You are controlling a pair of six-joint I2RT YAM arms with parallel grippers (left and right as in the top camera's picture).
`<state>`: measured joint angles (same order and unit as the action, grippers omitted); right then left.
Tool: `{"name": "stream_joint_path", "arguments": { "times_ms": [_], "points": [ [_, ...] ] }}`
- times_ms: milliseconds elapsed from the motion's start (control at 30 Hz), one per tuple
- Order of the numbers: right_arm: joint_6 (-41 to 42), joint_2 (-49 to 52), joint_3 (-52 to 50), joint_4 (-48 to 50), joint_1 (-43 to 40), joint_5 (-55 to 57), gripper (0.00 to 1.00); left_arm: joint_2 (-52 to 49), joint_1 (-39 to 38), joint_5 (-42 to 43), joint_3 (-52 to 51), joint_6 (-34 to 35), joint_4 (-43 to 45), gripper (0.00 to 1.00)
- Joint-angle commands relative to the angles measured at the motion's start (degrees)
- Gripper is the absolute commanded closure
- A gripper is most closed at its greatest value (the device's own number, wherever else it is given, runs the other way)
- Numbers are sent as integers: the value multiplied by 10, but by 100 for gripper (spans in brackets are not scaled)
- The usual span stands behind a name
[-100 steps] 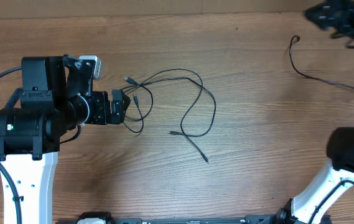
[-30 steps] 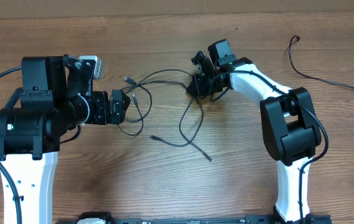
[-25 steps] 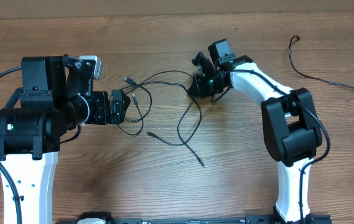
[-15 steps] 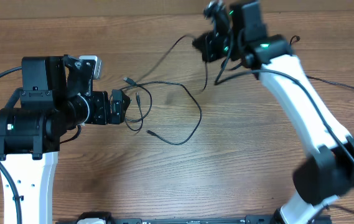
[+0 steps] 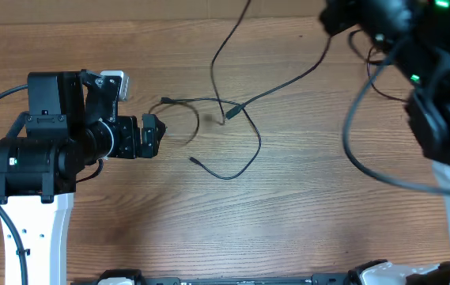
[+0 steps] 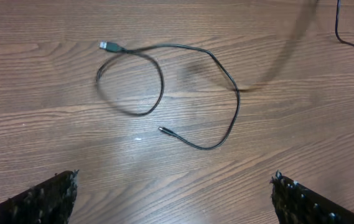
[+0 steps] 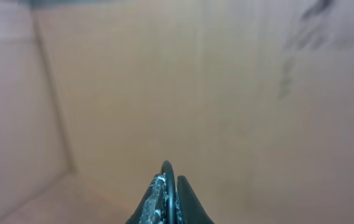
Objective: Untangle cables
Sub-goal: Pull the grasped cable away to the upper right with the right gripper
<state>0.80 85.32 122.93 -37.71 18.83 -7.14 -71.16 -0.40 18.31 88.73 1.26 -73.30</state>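
One black cable (image 5: 288,79) now hangs from your right gripper (image 7: 169,182), whose jaws are pinched shut on it. It has been hoisted well above the table (image 5: 130,229), with its tail trailing below the jaws. The second cable (image 6: 236,93) lies loose ahead of your left gripper (image 6: 173,180), whose jaws are spread wide and hold nothing. The two look nearly separated, though one crossing may remain.

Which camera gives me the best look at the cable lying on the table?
The left wrist view: the table cable lies whole, USB plug to far end. Overhead shows it smaller, beside the lifted cable. The right wrist view shows none of it, only the right gripper pinching that cable.
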Motion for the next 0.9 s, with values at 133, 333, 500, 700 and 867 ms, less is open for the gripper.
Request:
{"name": "stream_joint_path", "arguments": {
  "times_ms": [133,333,500,700,867],
  "points": [
    [-34,-23,71,-1,-3,151,96,-1,-3,8,5,-11,1,1],
    [-41,-23,73,-73,-3,240,96,-1,-3,8,5,-11,1,0],
    [-38,-23,73,-159,-10,332,96,-1,-3,8,5,-11,1,0],
    [28,-22,72,-268,-108,341,96,-1,-3,8,5,-11,0,0],
    [54,-10,71,-339,-196,341,96,-1,-3,8,5,-11,1,0]
  ]
}}
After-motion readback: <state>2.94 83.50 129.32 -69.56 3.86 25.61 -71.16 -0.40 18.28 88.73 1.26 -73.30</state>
